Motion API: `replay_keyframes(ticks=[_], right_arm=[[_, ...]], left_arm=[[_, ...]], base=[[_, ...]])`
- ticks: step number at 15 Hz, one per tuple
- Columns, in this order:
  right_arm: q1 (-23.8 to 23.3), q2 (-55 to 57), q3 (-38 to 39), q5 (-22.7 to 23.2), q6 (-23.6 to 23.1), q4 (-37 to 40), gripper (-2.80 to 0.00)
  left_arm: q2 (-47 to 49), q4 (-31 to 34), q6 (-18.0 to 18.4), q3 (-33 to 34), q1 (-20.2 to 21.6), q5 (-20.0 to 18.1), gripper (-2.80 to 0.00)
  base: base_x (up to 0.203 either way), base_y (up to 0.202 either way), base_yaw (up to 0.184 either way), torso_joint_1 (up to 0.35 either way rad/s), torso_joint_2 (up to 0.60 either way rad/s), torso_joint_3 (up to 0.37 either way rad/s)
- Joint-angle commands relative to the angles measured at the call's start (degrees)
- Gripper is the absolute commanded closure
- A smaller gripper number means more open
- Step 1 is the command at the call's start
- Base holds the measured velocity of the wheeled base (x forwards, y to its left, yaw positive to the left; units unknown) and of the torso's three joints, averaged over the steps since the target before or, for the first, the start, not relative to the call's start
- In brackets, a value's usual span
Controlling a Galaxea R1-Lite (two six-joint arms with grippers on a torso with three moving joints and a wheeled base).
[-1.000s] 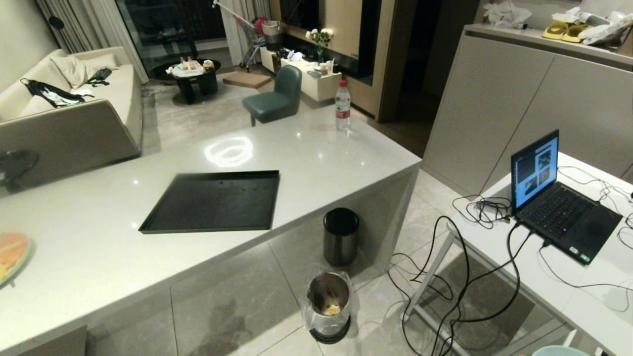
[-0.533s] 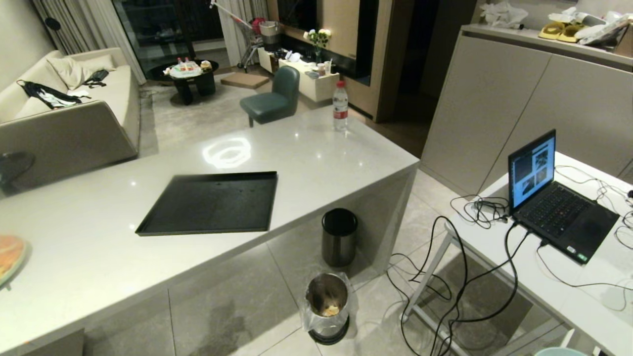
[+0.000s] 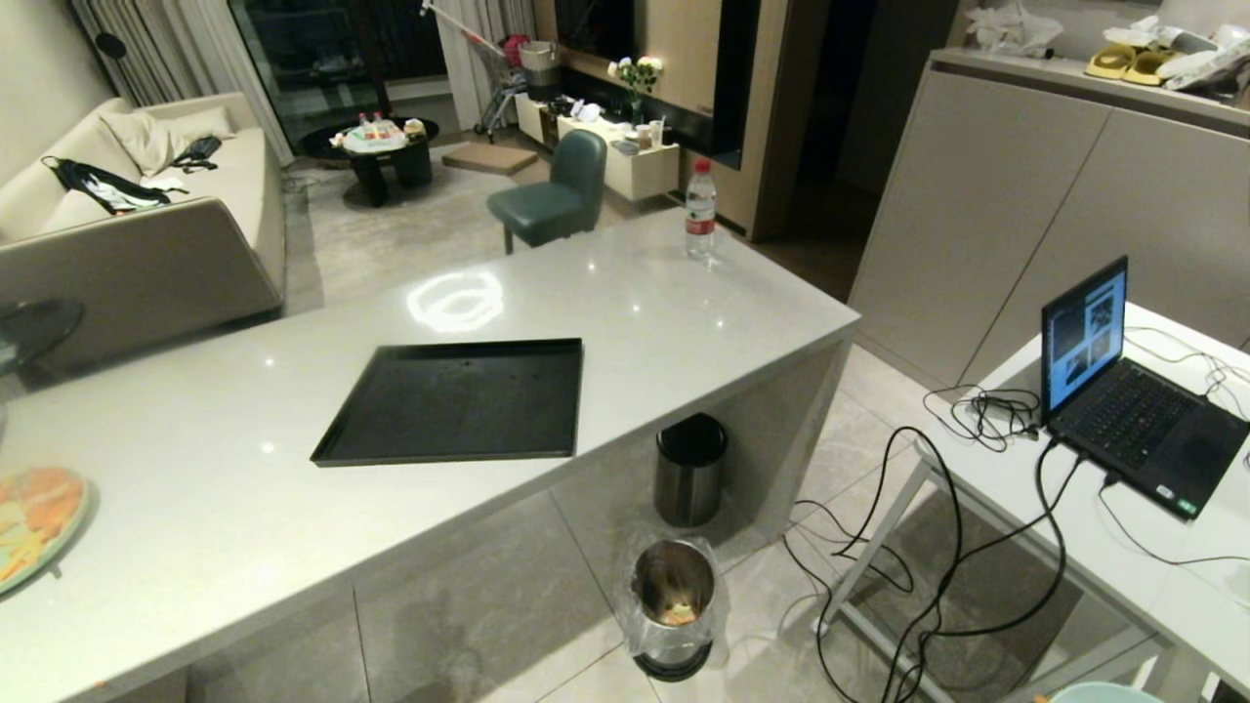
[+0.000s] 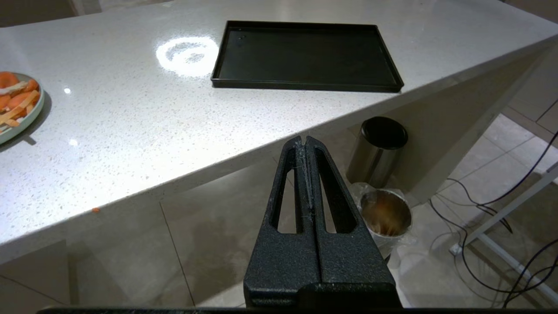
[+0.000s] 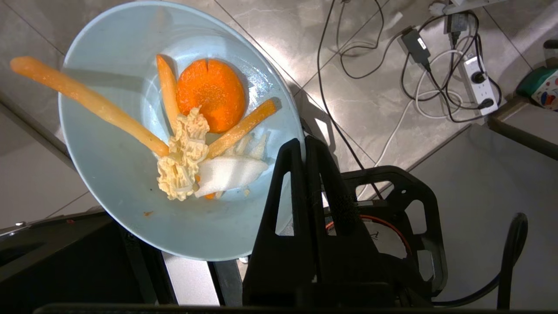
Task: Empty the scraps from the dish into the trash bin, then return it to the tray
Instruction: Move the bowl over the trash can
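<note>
My right gripper (image 5: 304, 141) is shut on the rim of the light-blue dish (image 5: 130, 196), which it holds above the floor tiles and my own base. The scraps (image 5: 211, 93) lie in it: a carrot slice, orange strips and pale bits. Only a sliver of the dish (image 3: 1104, 692) shows at the bottom edge of the head view. The steel trash bin (image 3: 672, 605) with its clear liner stands on the floor below the counter's edge, some food inside. The black tray (image 3: 454, 400) lies empty on the counter. My left gripper (image 4: 304, 140) is shut, parked and empty.
A black-lidded steel bin (image 3: 689, 469) stands just behind the trash bin. A pale-green plate (image 3: 34, 522) with food sits at the counter's left end, a water bottle (image 3: 699, 209) at its far corner. A laptop (image 3: 1123, 381) and cables (image 3: 928, 547) are on the right.
The whole head view has shifted, with tray, bins and laptop table all sliding to the right in the picture, so the camera has moved. Nothing on the counter or floor has moved itself.
</note>
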Motion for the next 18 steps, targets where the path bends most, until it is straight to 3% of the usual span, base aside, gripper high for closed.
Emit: replay_keyframes(ticks=[1, 18], right_arm=[[0.01, 0.08, 0.13, -0.01, 0.22, 0.24, 0.00], [-0.87, 0.17, -0.13, 0.34, 0.13, 0.59, 0.00]], left_arm=[[0.06, -0.05, -0.05, 0.00, 0.02, 0.03, 0.00], [0.06, -0.05, -0.05, 0.00, 0.05, 0.03, 0.00]], base=[[0.000, 0.000, 0.000, 0.000, 0.00, 0.000], [0.000, 0.000, 0.000, 0.000, 0.00, 0.000]])
